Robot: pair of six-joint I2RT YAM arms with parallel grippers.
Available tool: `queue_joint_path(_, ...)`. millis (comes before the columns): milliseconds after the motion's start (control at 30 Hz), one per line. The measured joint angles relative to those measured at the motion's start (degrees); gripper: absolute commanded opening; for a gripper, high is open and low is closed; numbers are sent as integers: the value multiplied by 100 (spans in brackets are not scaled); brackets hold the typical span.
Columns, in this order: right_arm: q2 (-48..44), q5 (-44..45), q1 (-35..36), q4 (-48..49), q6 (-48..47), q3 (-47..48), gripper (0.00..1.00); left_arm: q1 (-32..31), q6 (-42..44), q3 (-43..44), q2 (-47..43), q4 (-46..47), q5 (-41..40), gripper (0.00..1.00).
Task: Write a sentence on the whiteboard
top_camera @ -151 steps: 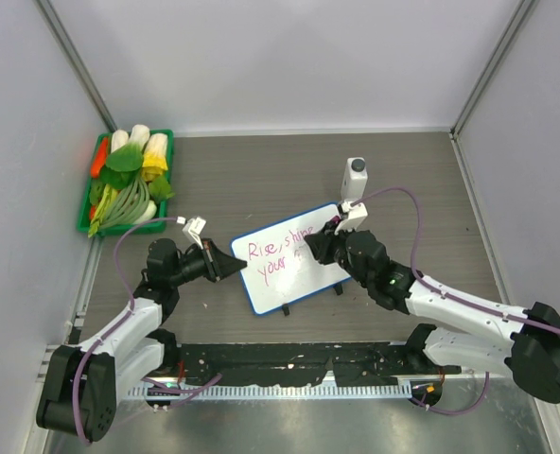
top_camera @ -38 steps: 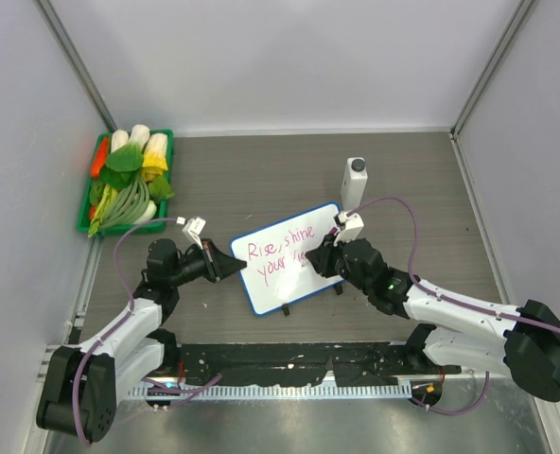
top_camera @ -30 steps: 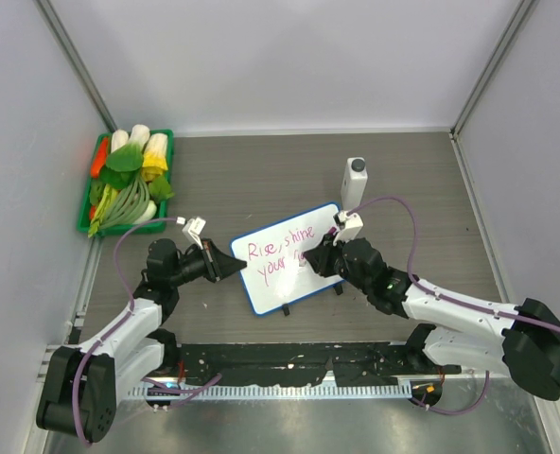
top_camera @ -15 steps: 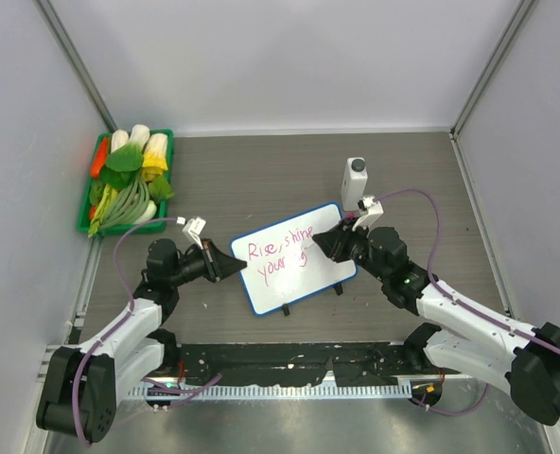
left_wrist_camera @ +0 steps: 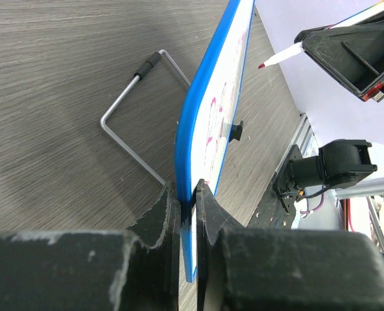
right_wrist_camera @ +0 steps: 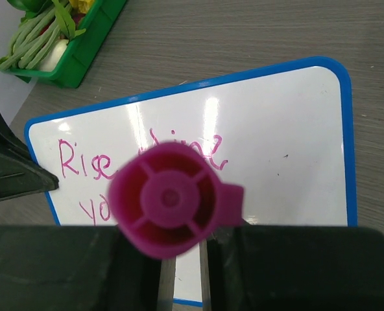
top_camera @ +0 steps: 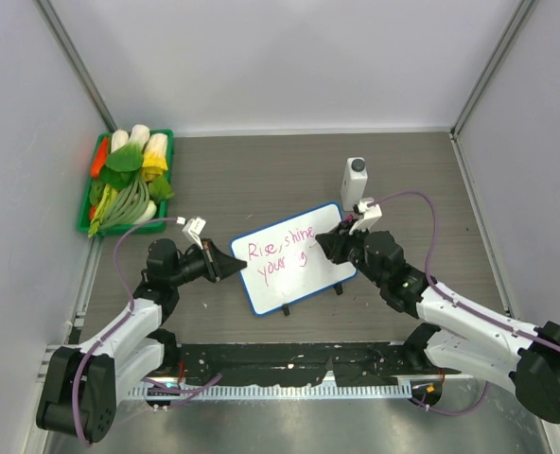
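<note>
At the centre of the top view the whiteboard (top_camera: 310, 274) sits on the wooden table (top_camera: 261, 170), with the sentence (top_camera: 278, 253) in pink on its left half. The left gripper (top_camera: 231, 266) is clamped on the board's left blue rim, its jaws pinched over the edge. The right gripper (top_camera: 323, 245), over the board's right part, is closed around a pink marker (right_wrist_camera: 169, 197). The marker's tip appears to hang just off the white face, though the angle makes this hard to judge. A white bottle (top_camera: 355, 180) stands just above the board, and a green tray (top_camera: 84, 216) of vegetables (top_camera: 124, 180) sits at upper left
</note>
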Motion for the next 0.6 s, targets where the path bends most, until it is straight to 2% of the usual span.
queue_joint_path(600, 369, 192, 50, 282, -48, 11, 1, 0, 0, 0, 0, 0, 0, 0)
